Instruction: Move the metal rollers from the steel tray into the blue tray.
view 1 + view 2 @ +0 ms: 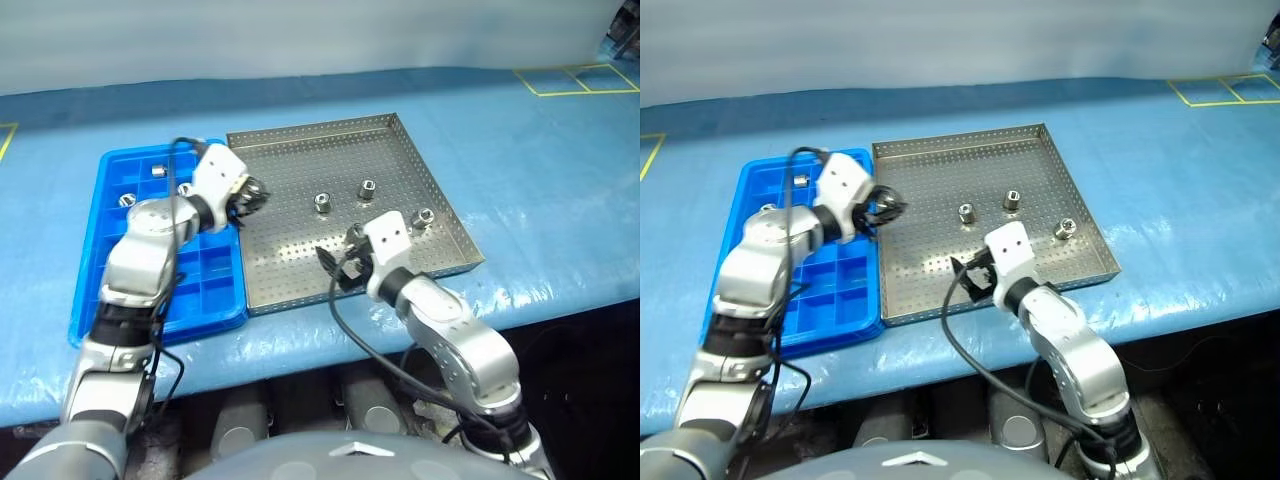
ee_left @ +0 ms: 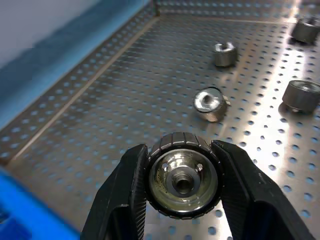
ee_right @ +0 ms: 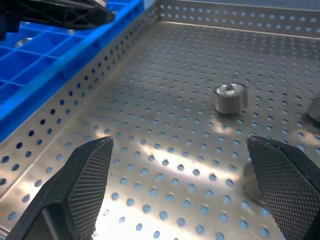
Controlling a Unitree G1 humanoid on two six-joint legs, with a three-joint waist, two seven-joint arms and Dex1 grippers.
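Note:
The steel tray [image 1: 290,160] lies mid-table with the blue tray [image 1: 215,275] against its left side. My left gripper [image 1: 252,196] hovers over the steel tray's left edge, shut on a metal roller [image 2: 183,180] whose hollow face looks at the wrist camera. Loose rollers lie on the perforated floor [image 1: 323,202] [image 1: 367,188] [image 1: 424,216]. Three more rollers rest in far compartments of the blue tray [image 1: 158,170]. My right gripper [image 1: 340,262] stands open low over the steel tray's near part, with one roller [image 3: 231,97] ahead of it and nothing between its fingers [image 3: 90,180].
The table wears a blue covering, and its front edge [image 1: 300,350] runs just below both trays. Yellow tape squares [image 1: 575,80] mark the far right corner. The steel tray's perforated floor lies between my right gripper and the table.

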